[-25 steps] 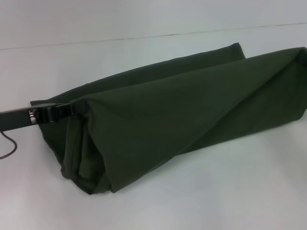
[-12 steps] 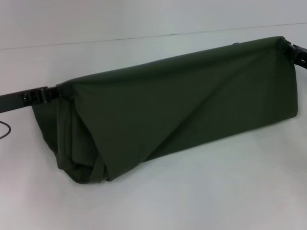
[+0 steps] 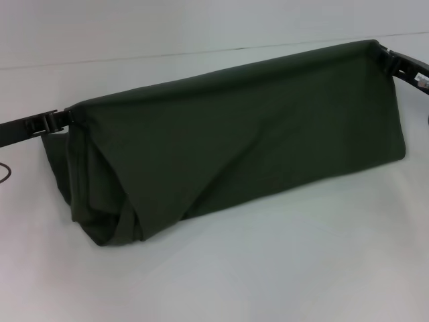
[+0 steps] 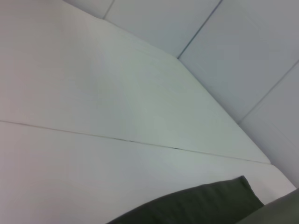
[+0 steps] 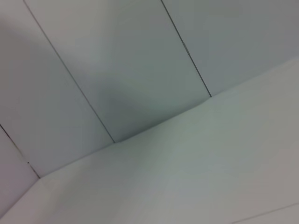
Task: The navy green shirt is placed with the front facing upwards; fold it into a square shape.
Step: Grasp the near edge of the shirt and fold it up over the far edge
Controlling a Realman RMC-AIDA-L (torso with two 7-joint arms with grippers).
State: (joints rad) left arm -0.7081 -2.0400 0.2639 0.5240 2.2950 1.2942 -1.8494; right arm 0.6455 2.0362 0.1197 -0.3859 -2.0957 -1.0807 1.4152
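The navy green shirt hangs as a long doubled band above the white table, its plain green side toward me; no lettering shows. Its lower folds bunch on the table at the near left. My left gripper is shut on the shirt's upper left corner. My right gripper is shut on the upper right corner at the far right. Both hold the top edge taut and raised. A strip of the shirt shows in the left wrist view. The right wrist view shows only table and wall.
The white table spreads all around the shirt, with a seam line across the far side. A thin dark cable hangs at the left edge. White wall panels stand behind the table.
Both grippers have moved the shirt's top edge farther back. The right gripper has come into view at the upper right, and the hanging fabric has flattened.
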